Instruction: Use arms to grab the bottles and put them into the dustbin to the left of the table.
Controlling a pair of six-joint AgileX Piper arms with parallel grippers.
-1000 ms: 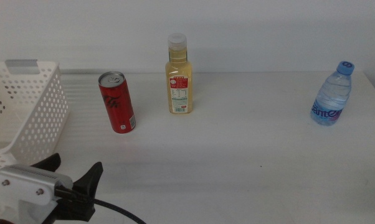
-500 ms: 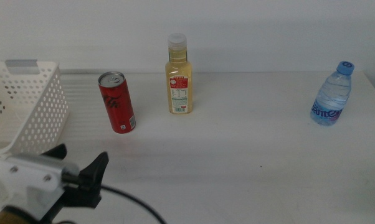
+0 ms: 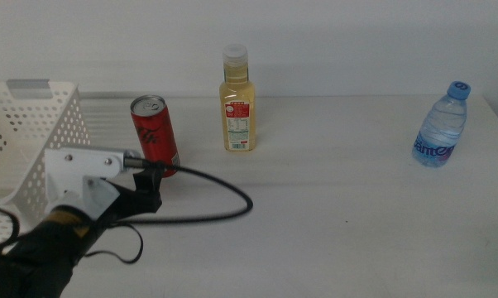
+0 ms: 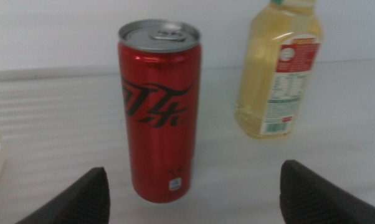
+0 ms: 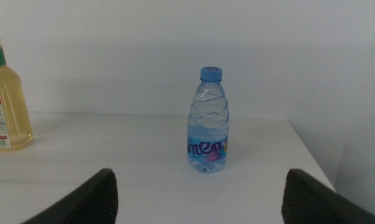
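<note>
Now the left gripper (image 4: 194, 186), jaws wide and empty, lines up on the can (image 3: 155, 136) standing near the dustbin (image 3: 34, 149); next, advance and close. Right gripper (image 5: 197, 193) waits, open.

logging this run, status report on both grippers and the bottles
Left gripper open, lined up on red can, not touching. Right gripper open, facing water bottle. Yellow bottle upright beside can. Nothing in dustbin visible.
</note>
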